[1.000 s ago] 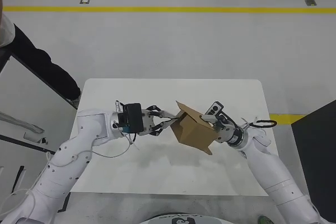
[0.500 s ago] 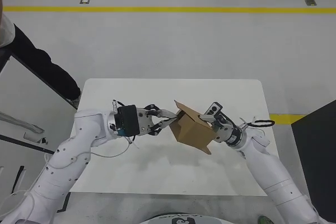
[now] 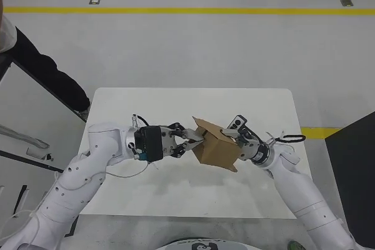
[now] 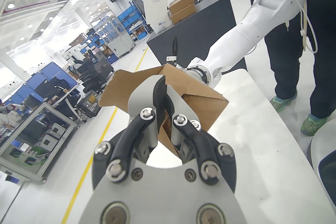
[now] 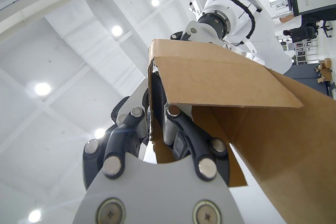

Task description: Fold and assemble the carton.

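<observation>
Aloft between both arms, the brown carton [image 3: 215,150] hangs tilted over the middle of the white table [image 3: 175,187].
Its plain cardboard walls are only partly squared (one flap juts out loose at the far corner). The left gripper [image 3: 189,139] has its fingers pinched on one edge of the carton, and the right gripper [image 3: 236,136] is clamped on a flap at the opposite side. Beyond the table is a pale floor with a yellow line [image 3: 187,10]. The hall has blue bins [image 4: 126,17] and a dark counter [image 4: 189,33].
</observation>
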